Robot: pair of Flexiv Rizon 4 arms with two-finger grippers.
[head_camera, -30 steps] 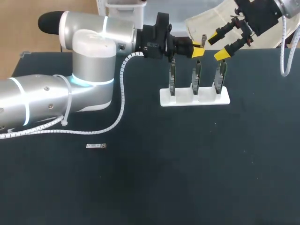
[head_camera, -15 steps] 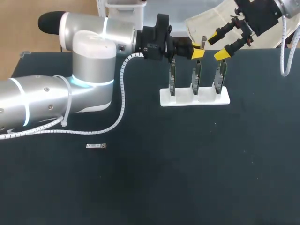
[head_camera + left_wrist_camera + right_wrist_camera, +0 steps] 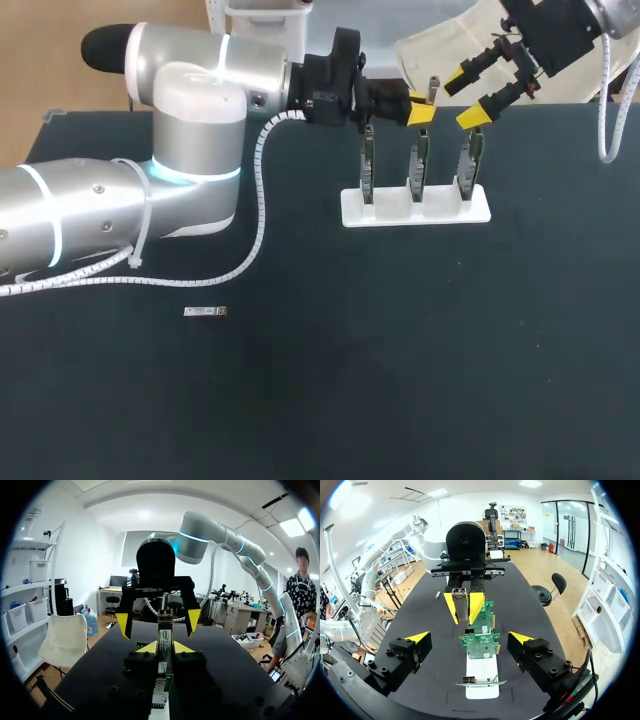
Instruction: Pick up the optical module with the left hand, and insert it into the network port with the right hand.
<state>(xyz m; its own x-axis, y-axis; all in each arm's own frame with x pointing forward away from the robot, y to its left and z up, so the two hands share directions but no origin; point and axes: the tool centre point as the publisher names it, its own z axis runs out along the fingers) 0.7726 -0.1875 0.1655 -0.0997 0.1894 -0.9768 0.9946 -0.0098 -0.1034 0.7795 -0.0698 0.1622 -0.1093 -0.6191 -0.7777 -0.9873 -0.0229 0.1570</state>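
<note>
My left gripper (image 3: 420,108) hangs above the middle board of the stand, shut on a small silver optical module (image 3: 433,88) that points up between its yellow tips. In the left wrist view the module (image 3: 164,634) stands upright between the fingers (image 3: 147,647), over the boards (image 3: 161,682). My right gripper (image 3: 470,95) is open, just right of the module and above the right-hand board, holding nothing. Seen from the right wrist, its own gripper (image 3: 470,637) straddles the nearest board (image 3: 480,644), and the left gripper (image 3: 462,605) with the module faces it.
A white stand (image 3: 445,212) holds three upright green circuit boards (image 3: 418,165) at the back of the dark table. A second small module (image 3: 205,312) lies flat on the table to the left, below my left arm (image 3: 190,130).
</note>
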